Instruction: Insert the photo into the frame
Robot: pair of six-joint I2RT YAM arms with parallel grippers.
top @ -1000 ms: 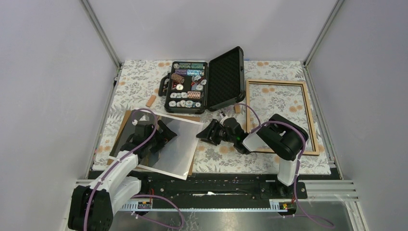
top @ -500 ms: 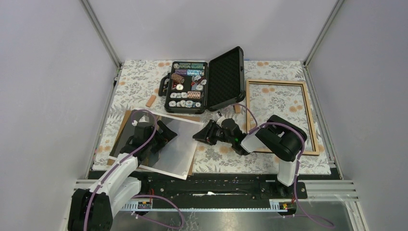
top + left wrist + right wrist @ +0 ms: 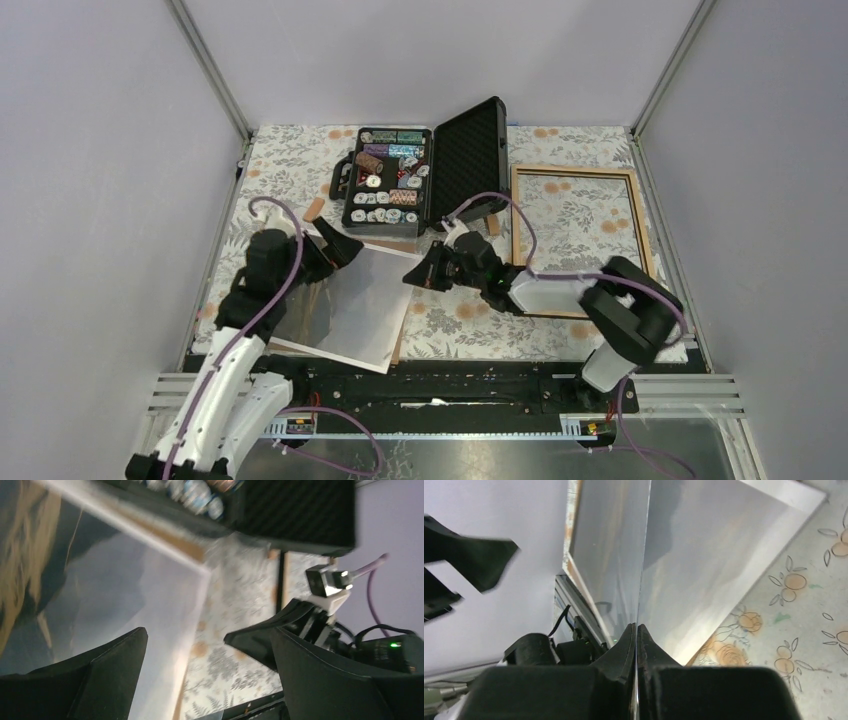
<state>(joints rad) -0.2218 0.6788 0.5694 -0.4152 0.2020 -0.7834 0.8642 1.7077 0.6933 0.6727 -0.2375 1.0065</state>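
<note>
Since the earlier frame the right arm has stayed at the right edge of the photo (image 3: pixel 355 300), and the left arm has pulled back to the photo's far-left corner.

Right gripper (image 3: pixel 412 277): fingers pressed together. The wrist view shows a thin glossy sheet edge running up from between them, so it appears to have pinched a clear sheet lifted off the photo.

Left gripper (image 3: pixel 335 250): fingers spread wide, holding nothing, hovering above the photo.

The photo lies on the brown board (image 3: pixel 398 338) at the left of the table, just in front of the open chip case (image 3: pixel 400 180). The frame (image 3: pixel 575 170) lies flat and empty at the right, well apart from the photo.

Step in hand, by my judgement: lifting the clear sheet off the photo. The next move calls for lifting the photo without creasing it, carrying it right and squaring it to the frame's opening.
</note>
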